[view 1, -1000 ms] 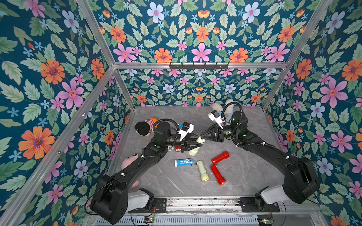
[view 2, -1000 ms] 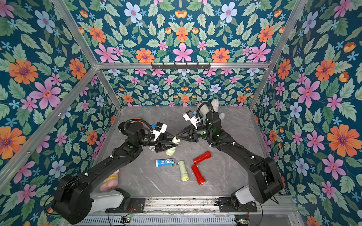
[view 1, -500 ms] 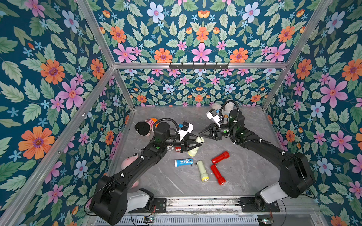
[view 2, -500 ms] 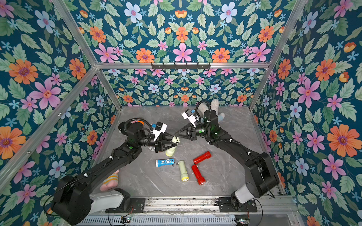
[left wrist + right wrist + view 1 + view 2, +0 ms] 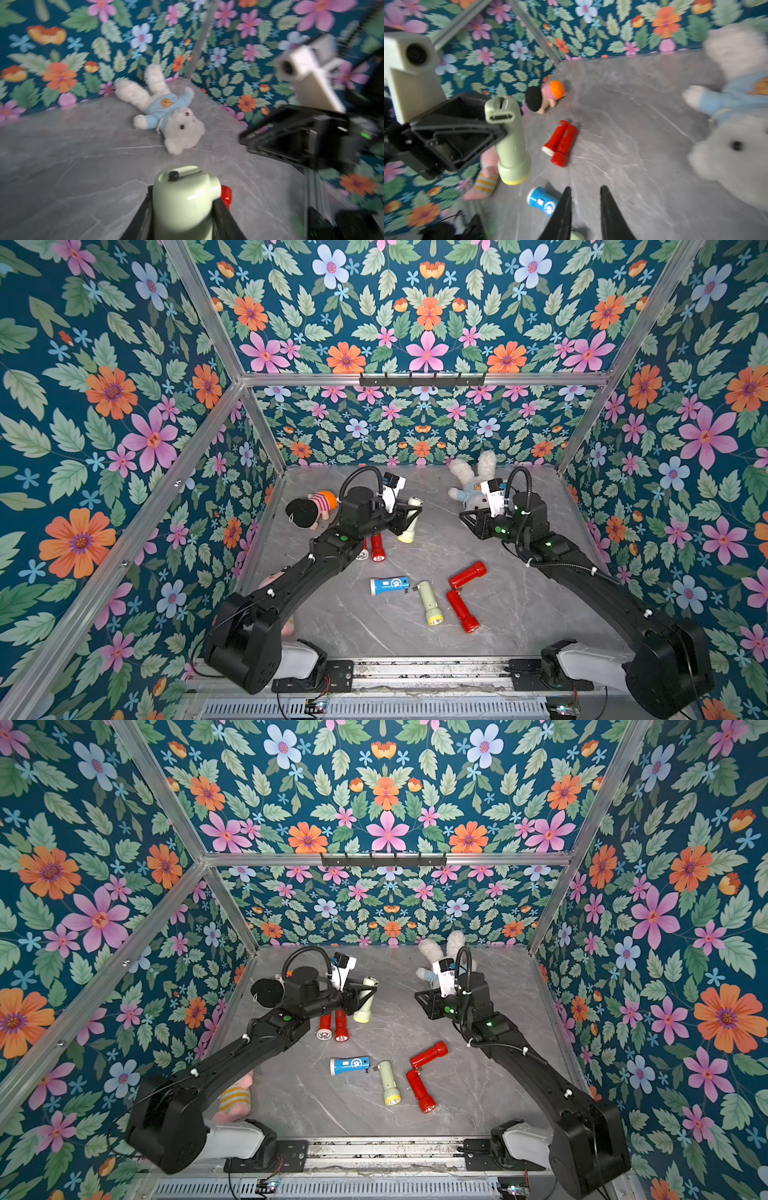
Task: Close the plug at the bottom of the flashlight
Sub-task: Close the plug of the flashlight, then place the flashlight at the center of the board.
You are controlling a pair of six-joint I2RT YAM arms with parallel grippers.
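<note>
**Seven flashlights counted, one held by the left gripper**

One grey table [image 5: 519, 614] is seen inside flowered walls. Two black arms are mounted at its near edge, the left arm [image 5: 291, 585] and the right arm [image 5: 582, 568]. Both are stretched toward the far half.

Three soft toys are counted. A white plush [image 5: 473, 485] is laid near the far wall, just behind the right arm's wrist. A doll [image 5: 309, 510] is laid near the far left corner. A pink toy [image 5: 235, 1100] is half hidden by the left arm's base.

Seven flashlights are counted: four red, two pale green and one blue.

The held flashlight [image 5: 409, 520], pale green, is clamped around its body by the left gripper [image 5: 409, 515], whose jaws are closed on it. It is carried tilted, tail up and head down. An oblong recess is shown on its tail end in the right wrist view, but whether the plug is seated cannot be told.

The right gripper [image 5: 467, 519] is kept well apart from it. Its jaws are parted by a narrow gap and nothing is held between them.

The far red pair [image 5: 377, 547] is laid side by side, touching, just beside the left gripper. The near red pair [image 5: 461, 612] is laid mid-table, ends close together. The green flashlight [image 5: 430, 603] is laid between that pair and the blue flashlight [image 5: 389, 585].
</note>
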